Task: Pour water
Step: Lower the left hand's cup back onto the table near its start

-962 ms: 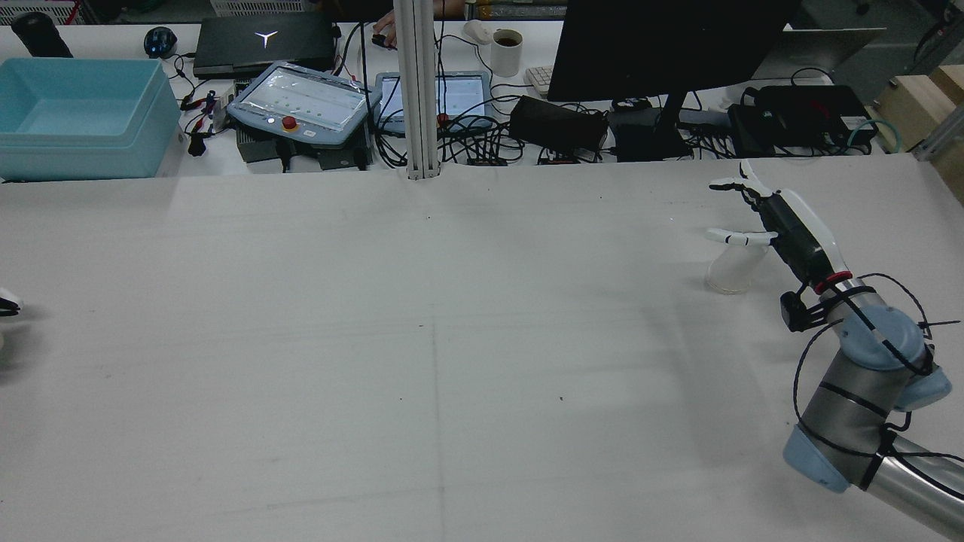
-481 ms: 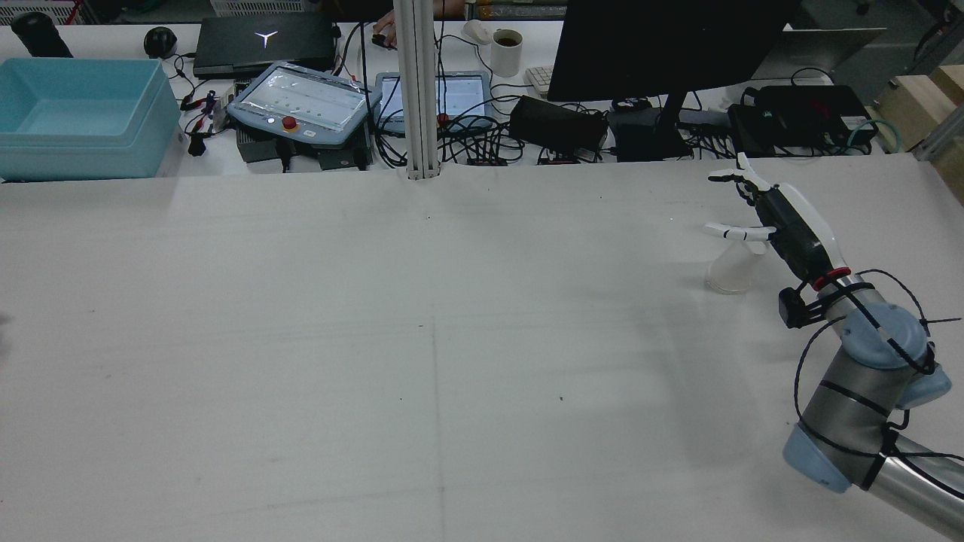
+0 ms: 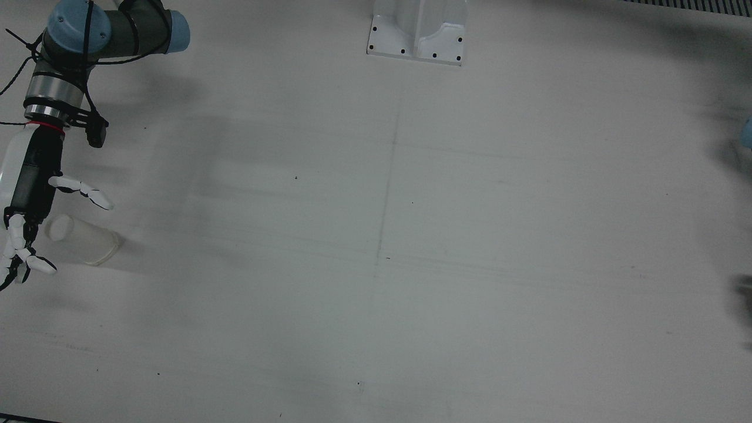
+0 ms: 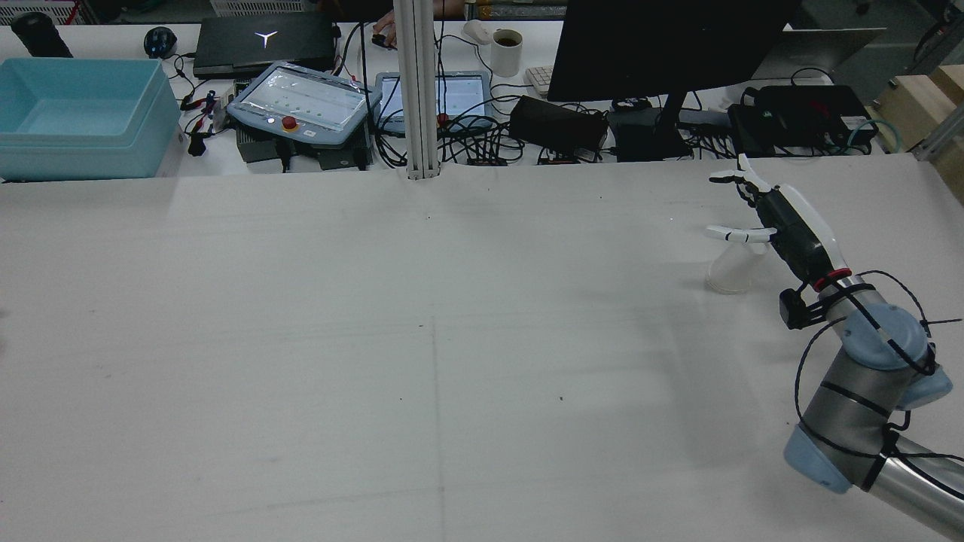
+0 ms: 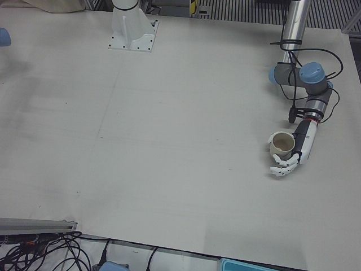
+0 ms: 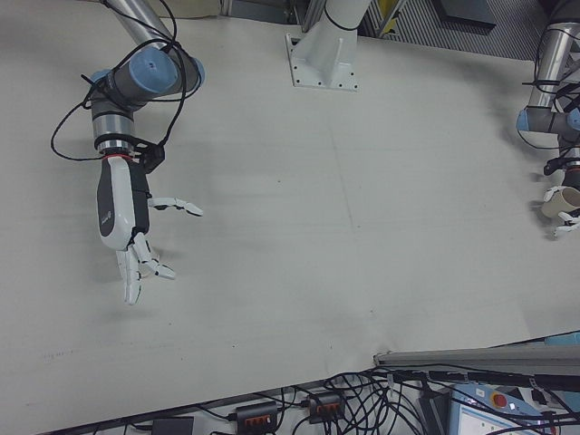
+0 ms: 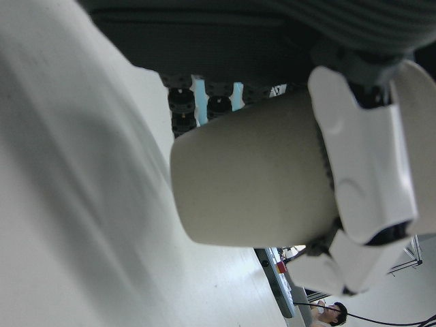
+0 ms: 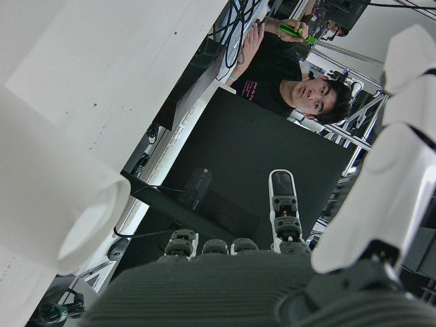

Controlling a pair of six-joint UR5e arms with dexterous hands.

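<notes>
A translucent plastic cup [image 4: 729, 272] stands on the table at the right in the rear view. My right hand [image 4: 776, 218] is open beside it, with the thumb over its top and the other fingers spread apart from it. It holds nothing. The same cup [image 3: 82, 239] and hand [image 3: 26, 217] show at the left of the front view, and the cup [image 8: 54, 211] shows in the right hand view. My left hand [image 5: 294, 153] is shut on a cream cup [image 5: 281, 144], upright near the table's edge. The left hand view shows that cup [image 7: 252, 177] against the palm.
A blue bin [image 4: 75, 113], a teach pendant [image 4: 301, 102], a monitor [image 4: 663, 45], a mug [image 4: 506, 51] and cables lie on the desk beyond the table's far edge. A white post [image 4: 418, 90] stands at the middle of that edge.
The left hand's fingertip at the rear view's left edge has gone out of that view. The right hand has shifted slightly farther along the translucent cup and stays open.
</notes>
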